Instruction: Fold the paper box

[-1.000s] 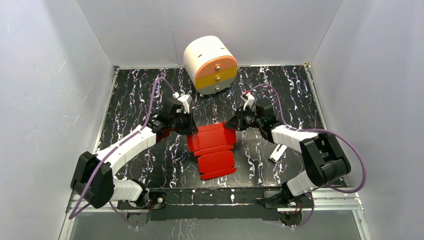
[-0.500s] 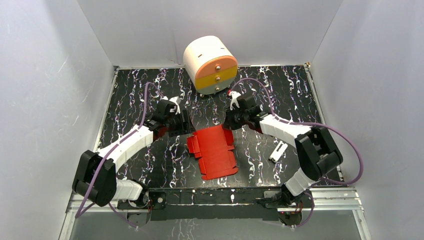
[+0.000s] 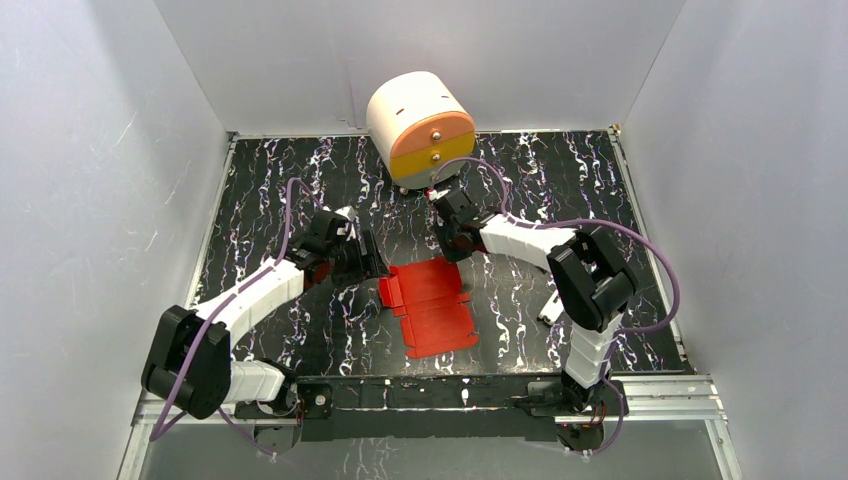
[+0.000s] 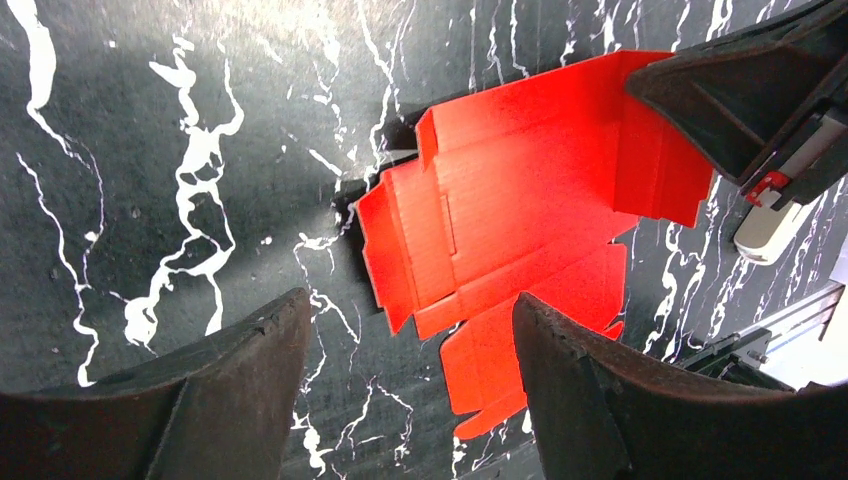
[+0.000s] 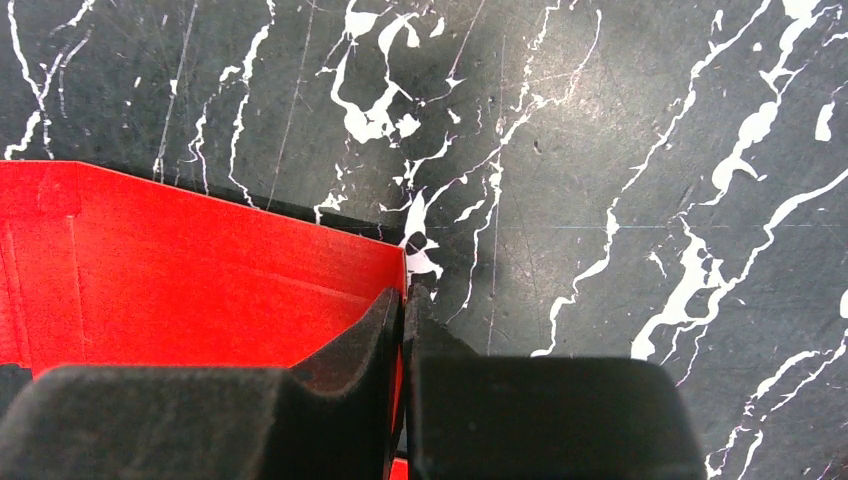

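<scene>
The right gripper point(image 5: 407, 292) is closed fully, and the edge of one flap of the bright red thin card paper box point(image 5: 200, 270) is pinched between its black pads point(image 5: 350, 345). This flap appears to be lifted a little from the black, white-veined table top point(image 5: 620, 150). The left gripper point(image 4: 408, 303) is opened wide and nothing is held in it; it hangs over the sheet's edge at 10 o'clock.

From above, the box is seen as a mostly flat, flapped sheet in the middle of the table, with the right gripper at its 1 o'clock corner. The round white, orange and yellow drawer unit point(image 3: 420, 128) is found well apart at 12 o'clock.

The card is judged to be very light and thin, bending easily along its creases but buckling if squeezed elsewhere. It will probably slide on the smooth table when pulled. A flap is best taken at its free edge, while the base panel is pressed down by the other gripper.
</scene>
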`<move>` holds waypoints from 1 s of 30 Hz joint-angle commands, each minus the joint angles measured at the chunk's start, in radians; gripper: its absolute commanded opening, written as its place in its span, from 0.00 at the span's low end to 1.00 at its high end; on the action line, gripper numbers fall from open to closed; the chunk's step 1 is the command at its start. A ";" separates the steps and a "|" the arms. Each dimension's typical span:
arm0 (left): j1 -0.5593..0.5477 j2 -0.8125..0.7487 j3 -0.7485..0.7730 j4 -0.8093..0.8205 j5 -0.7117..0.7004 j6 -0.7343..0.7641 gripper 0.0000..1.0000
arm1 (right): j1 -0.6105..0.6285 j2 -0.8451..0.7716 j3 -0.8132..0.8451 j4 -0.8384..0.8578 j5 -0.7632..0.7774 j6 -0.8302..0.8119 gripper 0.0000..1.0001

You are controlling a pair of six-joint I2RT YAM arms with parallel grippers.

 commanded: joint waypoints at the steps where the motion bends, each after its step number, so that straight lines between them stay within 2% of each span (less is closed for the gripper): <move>1: 0.001 -0.036 -0.038 -0.002 0.045 -0.032 0.71 | 0.009 0.003 0.051 -0.018 0.070 -0.007 0.11; 7: 0.001 -0.050 -0.081 0.034 0.104 -0.068 0.72 | 0.002 -0.038 -0.011 0.070 0.016 0.012 0.14; 20: 0.001 -0.114 -0.195 0.150 0.190 -0.170 0.71 | -0.127 -0.240 -0.312 0.442 -0.350 0.169 0.15; 30: -0.006 -0.111 -0.256 0.300 0.261 -0.262 0.62 | -0.186 -0.309 -0.437 0.607 -0.421 0.311 0.15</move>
